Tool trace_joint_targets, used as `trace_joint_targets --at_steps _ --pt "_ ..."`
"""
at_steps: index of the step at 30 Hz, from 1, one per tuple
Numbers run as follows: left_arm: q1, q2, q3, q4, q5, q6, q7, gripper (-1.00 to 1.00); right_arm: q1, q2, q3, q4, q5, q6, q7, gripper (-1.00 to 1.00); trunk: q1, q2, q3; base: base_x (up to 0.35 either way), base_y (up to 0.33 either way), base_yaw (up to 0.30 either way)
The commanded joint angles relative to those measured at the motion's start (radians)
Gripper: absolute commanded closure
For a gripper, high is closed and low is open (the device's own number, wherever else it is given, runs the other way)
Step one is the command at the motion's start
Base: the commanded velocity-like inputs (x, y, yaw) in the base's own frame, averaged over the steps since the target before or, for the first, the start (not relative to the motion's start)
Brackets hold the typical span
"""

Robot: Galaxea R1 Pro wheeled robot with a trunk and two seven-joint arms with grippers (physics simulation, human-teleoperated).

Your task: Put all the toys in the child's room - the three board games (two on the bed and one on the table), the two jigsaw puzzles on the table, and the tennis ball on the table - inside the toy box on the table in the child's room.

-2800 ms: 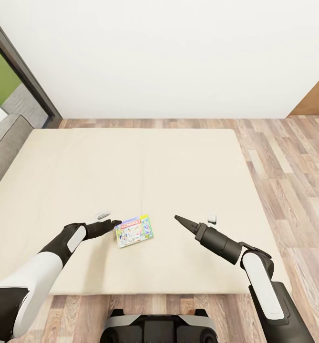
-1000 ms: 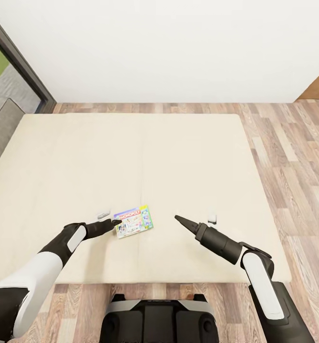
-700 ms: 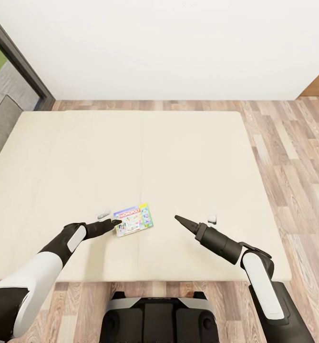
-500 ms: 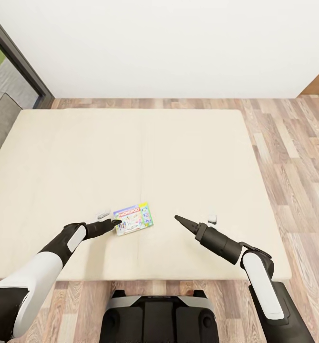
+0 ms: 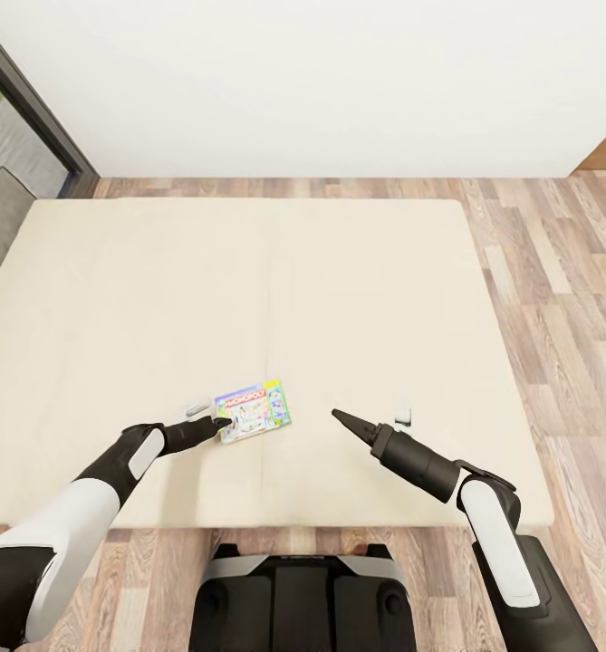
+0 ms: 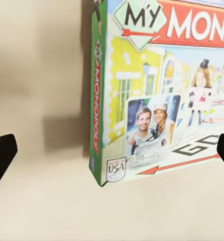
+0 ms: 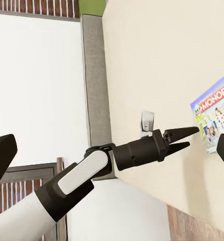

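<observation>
One My Monopoly box (image 5: 253, 410) is seen on the bed (image 5: 357, 290) — left pincer (image 5: 214, 423) spread wide at its edge, right pincer (image 5: 341, 417) spread wide — the view shifted since earlier.

A bedroom in a home, rendered in simulation. Marked as such by a large low bed (image 5: 248, 299) with a plain beige mattress and a grey headboard (image 7: 94, 75) along one end. Floored in wood planks (image 5: 556, 299) of mixed brown and grey tones, closed in by a bare white wall (image 5: 321, 81) behind the bed. Lit from a tall dark-framed window (image 5: 31, 109) beside the headboard, with green and grey outdoors beyond the glass. Made a child's room by a brightly printed Monopoly board game (image 5: 252, 410) left flat on the mattress.
</observation>
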Motion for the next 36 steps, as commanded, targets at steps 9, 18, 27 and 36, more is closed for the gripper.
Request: trace_joint_targets --at_steps 9,18,27,36 --pt "-0.006 -0.013 -0.004 -0.032 0.007 0.018 0.052 -1.0 -0.001 0.001 0.005 0.0 -0.002 0.003 -0.002 -1.0 0.0 -0.002 -0.016 0.0 0.0 0.0" --pt "-0.087 -0.043 -0.003 -0.129 0.007 0.097 0.295 -1.0 0.0 0.001 0.006 0.0 -0.002 0.003 -0.005 -1.0 0.0 -0.002 -0.03 0.0 0.0 0.0" --pt "-0.12 -0.061 -0.003 -0.135 0.008 0.106 0.348 -1.0 0.0 0.001 0.006 0.0 -0.002 0.002 -0.005 -1.0 0.0 -0.002 -0.045 0.0 0.0 0.0" --pt "-0.123 -0.065 -0.004 -0.108 0.007 0.102 0.353 -1.0 -0.001 0.0 0.006 0.0 -0.002 0.004 -0.004 -1.0 0.0 -0.002 -0.06 0.0 0.0 0.0"
